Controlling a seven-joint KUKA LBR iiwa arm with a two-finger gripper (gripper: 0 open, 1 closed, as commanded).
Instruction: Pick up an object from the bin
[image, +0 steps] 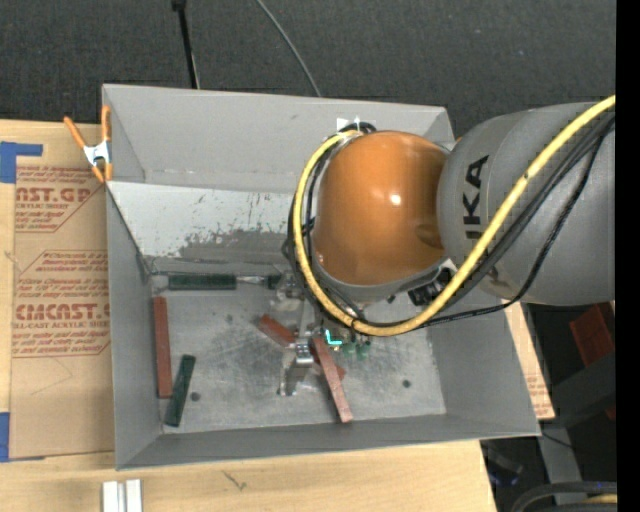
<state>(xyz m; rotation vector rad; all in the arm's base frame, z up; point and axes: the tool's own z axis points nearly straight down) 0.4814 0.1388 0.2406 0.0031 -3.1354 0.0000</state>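
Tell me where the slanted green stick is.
The green stick lies in the bin's front left corner, just right of the long brown stick's lower end, left of the pincer.

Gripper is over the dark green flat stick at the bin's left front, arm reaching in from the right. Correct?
No. The camera view shows the gripper at the middle of the grey metal bin floor, beside a reddish-brown flat stick; the dark green flat stick lies apart at the left front. The arm does come from the right.
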